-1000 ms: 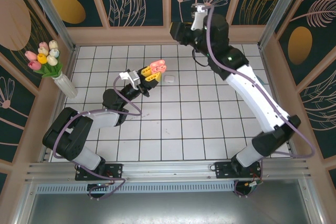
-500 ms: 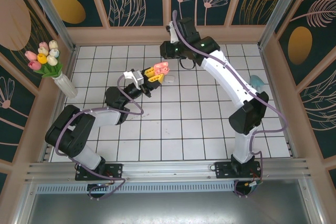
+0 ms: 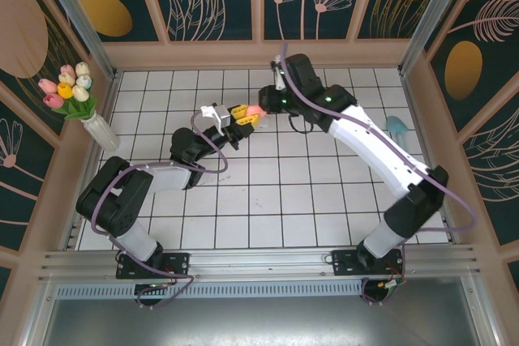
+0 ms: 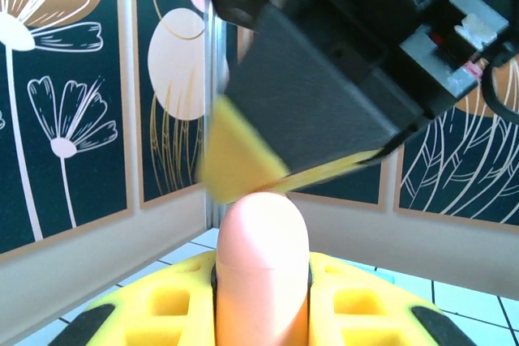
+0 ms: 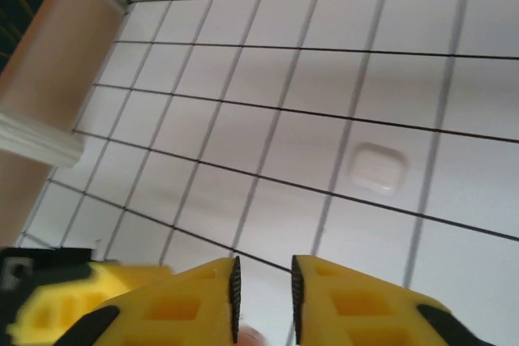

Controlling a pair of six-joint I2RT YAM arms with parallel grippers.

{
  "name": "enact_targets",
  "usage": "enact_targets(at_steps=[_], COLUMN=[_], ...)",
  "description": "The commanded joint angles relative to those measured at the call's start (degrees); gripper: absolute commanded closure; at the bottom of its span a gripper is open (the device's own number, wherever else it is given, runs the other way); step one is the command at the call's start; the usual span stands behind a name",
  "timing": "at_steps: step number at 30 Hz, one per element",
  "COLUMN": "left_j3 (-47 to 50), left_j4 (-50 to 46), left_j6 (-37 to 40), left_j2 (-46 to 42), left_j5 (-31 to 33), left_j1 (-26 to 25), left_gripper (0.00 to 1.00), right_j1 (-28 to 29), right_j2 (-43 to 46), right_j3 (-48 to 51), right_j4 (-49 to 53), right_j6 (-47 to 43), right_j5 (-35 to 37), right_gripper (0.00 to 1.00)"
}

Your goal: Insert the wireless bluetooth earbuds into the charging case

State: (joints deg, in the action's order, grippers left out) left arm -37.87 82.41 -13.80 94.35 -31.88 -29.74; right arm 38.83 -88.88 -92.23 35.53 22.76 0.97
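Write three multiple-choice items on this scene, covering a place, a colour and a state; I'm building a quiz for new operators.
1. Where is the white charging case?
A) flat on a floor tile
B) leaning on the back wall
C) stacked on another case

2. What colour is the rounded case in the left claw?
A) green
B) salmon-pink
C) black

3. The left claw is:
A) wide open, empty
B) shut on the rounded case
C) shut on nothing

Key:
1 A: the right wrist view shows it lying flat on a tile.
2 B: the left wrist view shows its salmon-pink shell.
3 B: the claw pinches both its sides.
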Motion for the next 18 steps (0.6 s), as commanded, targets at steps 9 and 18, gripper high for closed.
enact_targets(at_steps=[9, 18], left_j3=[-5.3, -7.0], left_j4=[-26.3, -36.2], left_j6=[-19.3, -35.9], left_j2=[4.8, 13.2], left_j5=[7.4, 5.0], left_j1=[0.3, 0.3], left_gripper=[1.00, 1.00], right_j1=[-6.6, -6.7], right_j2=[14.4, 19.1], right_j3=[30.3, 41.7], right_j4=[-14.6, -19.1], right_j6=[16.6, 20.9], right_j5=[4.7, 6.2], right_gripper=[0.70, 0.67])
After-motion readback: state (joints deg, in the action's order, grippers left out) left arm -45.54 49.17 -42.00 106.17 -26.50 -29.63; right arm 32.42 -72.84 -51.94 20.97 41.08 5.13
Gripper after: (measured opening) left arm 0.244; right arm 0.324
